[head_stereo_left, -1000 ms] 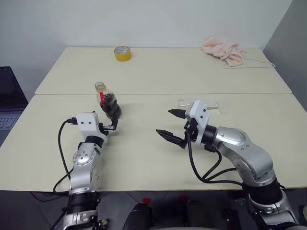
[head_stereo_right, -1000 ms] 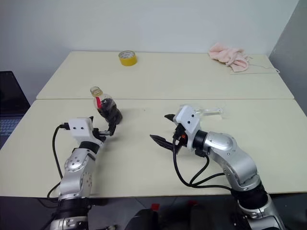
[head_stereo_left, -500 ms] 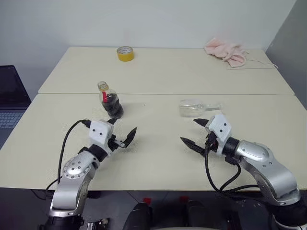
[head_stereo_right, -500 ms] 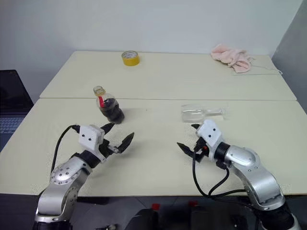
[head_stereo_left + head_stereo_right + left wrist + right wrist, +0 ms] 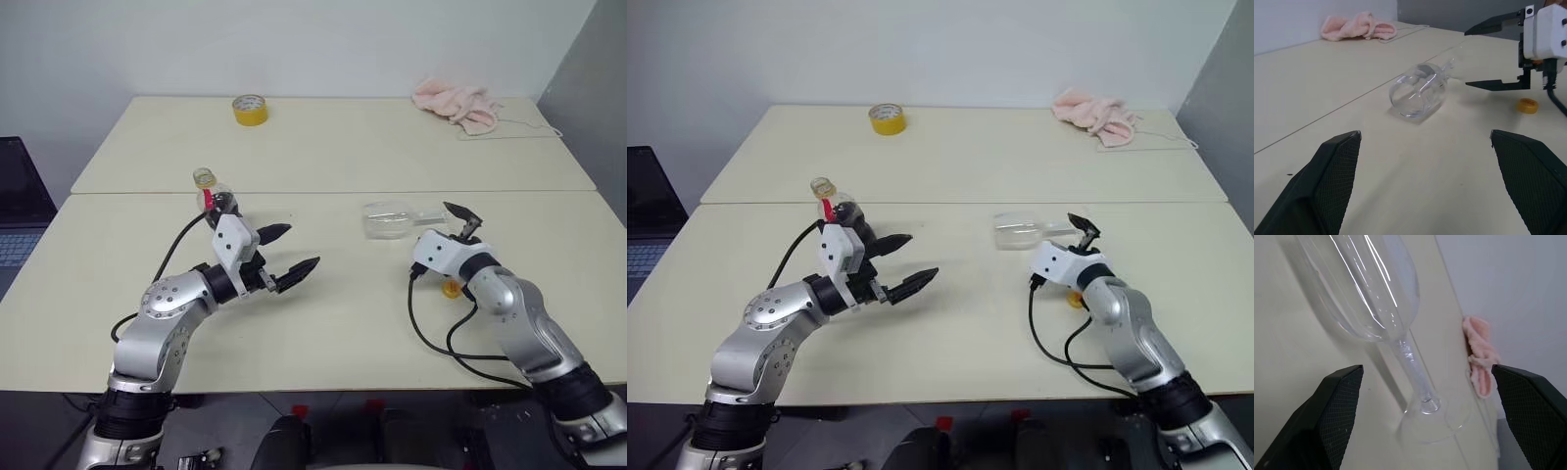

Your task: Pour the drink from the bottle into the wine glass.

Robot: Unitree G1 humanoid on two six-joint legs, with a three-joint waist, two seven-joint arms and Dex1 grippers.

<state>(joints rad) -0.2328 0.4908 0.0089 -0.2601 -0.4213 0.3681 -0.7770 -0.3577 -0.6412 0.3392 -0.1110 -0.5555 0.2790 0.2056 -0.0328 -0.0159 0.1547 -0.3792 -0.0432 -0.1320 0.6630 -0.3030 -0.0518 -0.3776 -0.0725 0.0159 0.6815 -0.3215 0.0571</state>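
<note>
our left gripper (image 5: pixel 292 251) hangs over the tabletop (image 5: pixel 323 323) with its two black fingers (image 5: pixel 299 272) spread wide and nothing between them; they taper to points and carry a fine mesh-like texture on their inner faces. the fingers aim toward the middle of the tabletop, apart from everything on it.

our right gripper (image 5: pixel 458 230) also has its fingers parted as far as they go, gripping nothing. one slim dark finger (image 5: pixel 458 211) rises above the white wrist block, near the foot end of the wine glass (image 5: pixel 392 218); we cannot tell whether it touches the glass.

the wine glass lies on its side on the tabletop, clear and empty, its rounded bowl (image 5: pixel 1418 92) open toward our left gripper, its thin stem (image 5: pixel 1413 369) running to a flat round foot (image 5: pixel 1432 423).

the bottle (image 5: pixel 217 204) stands upright just behind our left wrist, a small clear ribbed plastic shape with the dark, almost black drink (image 5: pixel 226 206) in its lower body, a red label strip and no cap on its neck. a small yellow cap (image 5: pixel 1527 105) lies on the tabletop just beside our right gripper.

at the far side sit a yellow tape roll (image 5: pixel 250 109) and a crumpled pink cloth (image 5: pixel 455 103), soft and folded.
</note>
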